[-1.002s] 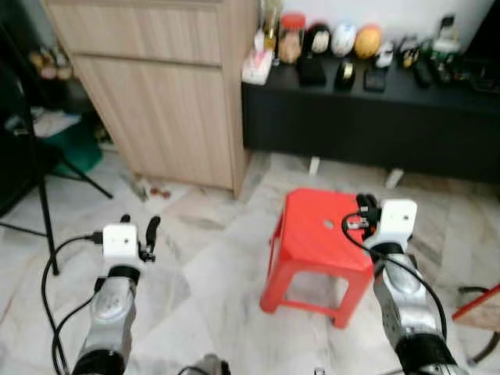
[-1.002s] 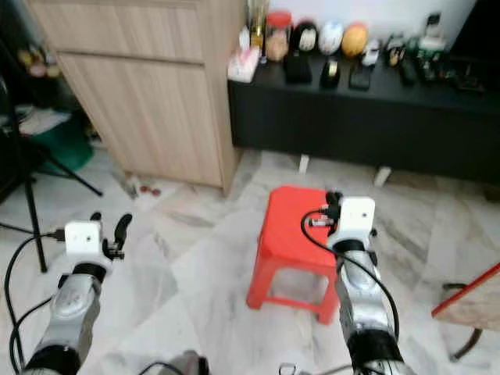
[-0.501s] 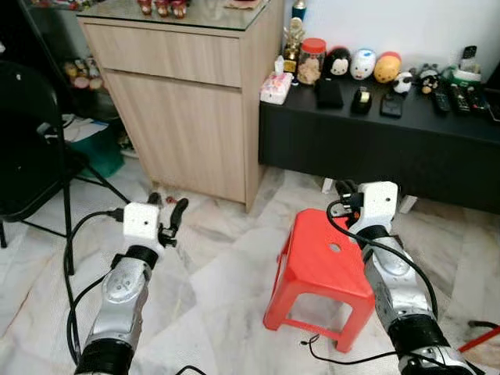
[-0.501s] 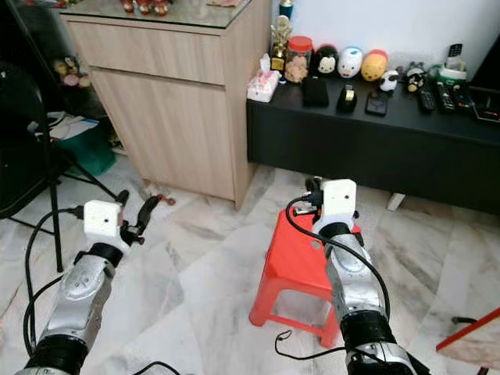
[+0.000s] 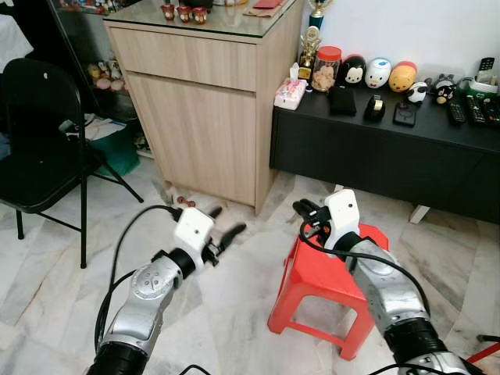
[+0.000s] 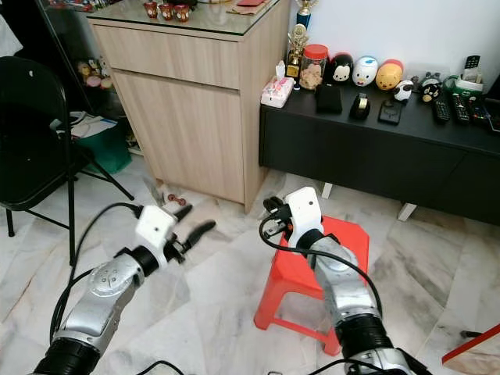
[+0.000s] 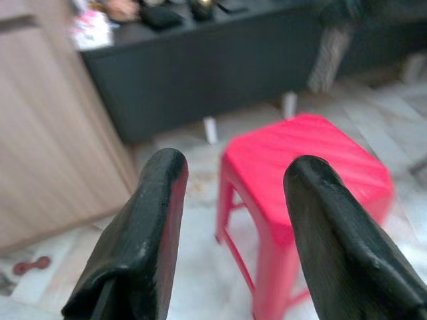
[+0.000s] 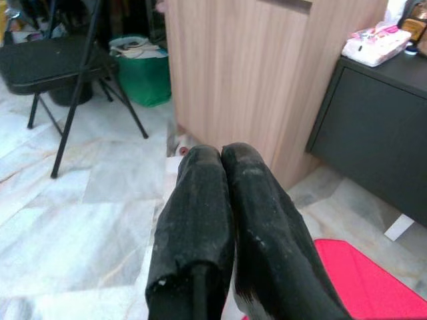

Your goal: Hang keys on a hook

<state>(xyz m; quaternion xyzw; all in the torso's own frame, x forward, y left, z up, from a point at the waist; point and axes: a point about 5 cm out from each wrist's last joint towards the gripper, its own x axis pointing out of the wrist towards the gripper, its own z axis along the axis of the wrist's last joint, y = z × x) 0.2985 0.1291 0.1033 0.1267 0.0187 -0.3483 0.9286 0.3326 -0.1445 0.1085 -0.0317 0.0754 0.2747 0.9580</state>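
My left gripper [image 5: 225,222] is held out low over the marble floor, open, with nothing between its fingers [image 7: 160,193]. It points to the right, toward a red plastic stool [image 5: 337,275], which lies ahead in the left wrist view [image 7: 313,160]. My right gripper [image 5: 303,209] hovers over the stool's far left corner, shut and empty. It points left, toward the foot of a wooden cabinet [image 8: 233,73].
The wooden cabinet [image 5: 207,101] with a glass top stands ahead on the left. A long black bench [image 5: 391,148] beside it carries toys, a jar and remotes. A black folding chair [image 5: 39,148] and a green tub [image 5: 117,150] are at the far left. Small red bits [image 5: 184,201] lie by the cabinet's foot.
The camera has lifted, so more of the cabinet and bench shows. My left gripper has swung right toward the stool, and my right gripper has turned left.
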